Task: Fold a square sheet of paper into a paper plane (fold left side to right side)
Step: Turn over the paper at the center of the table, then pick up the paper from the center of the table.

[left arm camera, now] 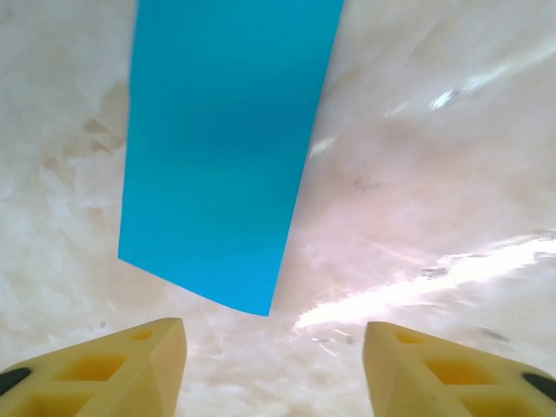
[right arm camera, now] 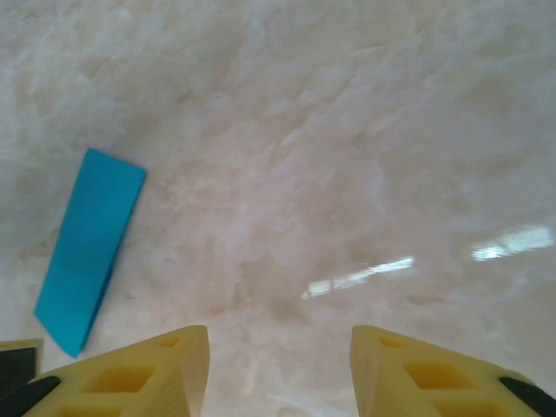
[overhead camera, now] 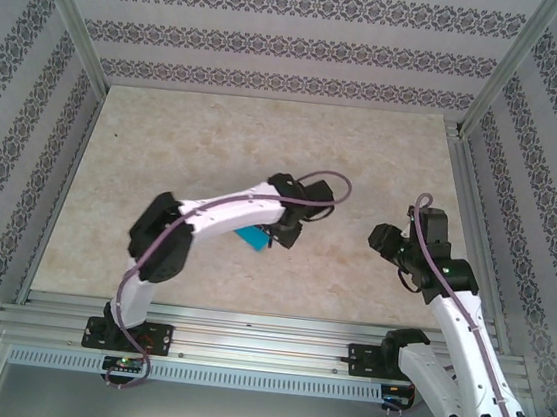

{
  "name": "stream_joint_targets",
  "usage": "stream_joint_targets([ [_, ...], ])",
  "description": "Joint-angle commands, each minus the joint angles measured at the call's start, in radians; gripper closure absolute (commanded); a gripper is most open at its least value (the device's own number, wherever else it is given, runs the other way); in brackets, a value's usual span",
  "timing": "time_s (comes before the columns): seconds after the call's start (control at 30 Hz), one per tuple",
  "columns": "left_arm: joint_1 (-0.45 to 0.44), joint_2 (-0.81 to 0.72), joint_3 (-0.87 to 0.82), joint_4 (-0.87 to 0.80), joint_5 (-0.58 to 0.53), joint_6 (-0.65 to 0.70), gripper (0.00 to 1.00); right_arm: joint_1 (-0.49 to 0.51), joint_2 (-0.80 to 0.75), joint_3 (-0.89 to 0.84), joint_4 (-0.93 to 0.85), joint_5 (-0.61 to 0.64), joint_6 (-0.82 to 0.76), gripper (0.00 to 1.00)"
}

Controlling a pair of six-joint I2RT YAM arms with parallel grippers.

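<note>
- Overhead, the left arm reaches over the middle of the pale marbled worktop, with the left hand just beside the sheet of paper.
- Seen from the left wrist, that hand's yellow fingers stand apart, with nothing but bare worktop in the gap between them.
- The sheet of paper is bright cyan-blue and folded into a narrow strip. It lies flat on the worktop just ahead of those fingertips, one near corner pointing toward the gap, and touches neither finger.
- Further right, the right hand sits toward the worktop's right side, well apart from the paper.
- Its yellow fingers are also spread and grip nothing. In the right wrist view the paper lies off to their left.
</note>
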Motion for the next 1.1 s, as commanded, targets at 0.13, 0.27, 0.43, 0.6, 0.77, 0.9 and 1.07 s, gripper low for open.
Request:
stream_joint_targets([
  [0.13,0.305,-0.464,-0.458,0.496,0.381,-0.018,0.29,0.187,0.211,-0.103,0.525,-0.207,0.234,0.55],
  [0.27,0.456,-0.617,-0.672,0.675,0.530,-0.089,0.21,0.314,0.447,-0.049,0.712,-0.153,0.306,0.51],
  [0.43,0.583,-0.694,-0.834,0.799,0.681,-0.158,0.17,0.373,0.697,0.032,0.851,-0.128,0.417,0.49],
  [0.6,0.645,-0.710,-0.910,0.846,0.739,-0.180,0.16,0.401,0.826,0.037,0.966,-0.102,0.528,0.51],
  [0.77,0.659,-0.717,-0.917,0.832,0.736,-0.162,0.16,0.426,0.907,0.056,0.995,-0.079,0.595,0.54],
  [0.9,0.664,-0.723,-0.925,0.832,0.736,-0.158,0.16,0.442,0.936,0.063,0.984,-0.053,0.627,0.54],
  [1.07,0.668,-0.725,-0.933,0.831,0.727,-0.153,0.15,0.462,0.970,0.075,0.995,-0.035,0.662,0.55],
])
